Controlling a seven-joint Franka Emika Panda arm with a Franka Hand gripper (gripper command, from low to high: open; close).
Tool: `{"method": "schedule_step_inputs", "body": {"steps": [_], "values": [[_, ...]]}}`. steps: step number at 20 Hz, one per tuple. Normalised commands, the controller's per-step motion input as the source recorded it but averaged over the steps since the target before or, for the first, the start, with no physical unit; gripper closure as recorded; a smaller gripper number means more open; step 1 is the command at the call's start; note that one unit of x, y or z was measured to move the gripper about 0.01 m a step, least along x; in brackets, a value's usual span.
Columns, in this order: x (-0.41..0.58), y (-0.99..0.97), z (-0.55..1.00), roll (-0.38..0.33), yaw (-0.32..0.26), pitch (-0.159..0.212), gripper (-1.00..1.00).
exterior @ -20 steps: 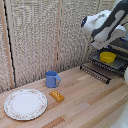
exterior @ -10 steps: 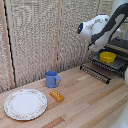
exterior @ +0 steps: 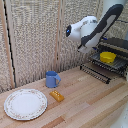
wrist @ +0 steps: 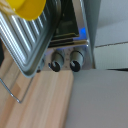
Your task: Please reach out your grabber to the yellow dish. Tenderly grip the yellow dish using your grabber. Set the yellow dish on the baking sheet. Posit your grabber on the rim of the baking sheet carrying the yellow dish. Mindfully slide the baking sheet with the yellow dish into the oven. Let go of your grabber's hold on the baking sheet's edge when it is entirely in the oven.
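The yellow dish (exterior: pixel 107 57) sits on the dark baking sheet (exterior: pixel 96 69), which sticks out of the front of the oven (exterior: pixel 119 45) at the exterior view's right. My grabber (exterior: pixel 83 48) hangs in the air to the left of the sheet, apart from it, and its fingers are too blurred to read. The wrist view shows the yellow dish (wrist: pixel 25 7) on the ribbed baking sheet (wrist: pixel 27 45) in front of the oven (wrist: pixel 70 30) and its two knobs. No fingers show there.
A blue mug (exterior: pixel 51 79), a small orange-yellow block (exterior: pixel 57 95) and a large white patterned plate (exterior: pixel 25 104) stand on the wooden table (exterior: pixel 90 105). A slatted wall runs behind.
The arm has swung toward the exterior view's left, away from the oven. The dish and baking sheet have stayed in place.
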Motion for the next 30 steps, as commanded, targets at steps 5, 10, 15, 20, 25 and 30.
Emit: {"method": "schedule_step_inputs", "body": {"steps": [5, 10, 15, 20, 25, 30], "values": [[0.006, -0.04, -0.20, -0.277, 0.167, 0.233, -1.00], [0.519, -0.12, -0.43, -0.214, 0.118, 0.151, -1.00], [0.584, -0.11, -0.35, -0.063, 0.107, 0.141, -1.00], [0.283, -0.11, -0.05, 0.066, 0.063, 0.179, -1.00], [-0.153, -0.43, 0.11, 0.154, 0.039, 0.126, -1.00], [-0.122, -0.48, 0.00, 0.123, 0.044, 0.092, -1.00]]}}
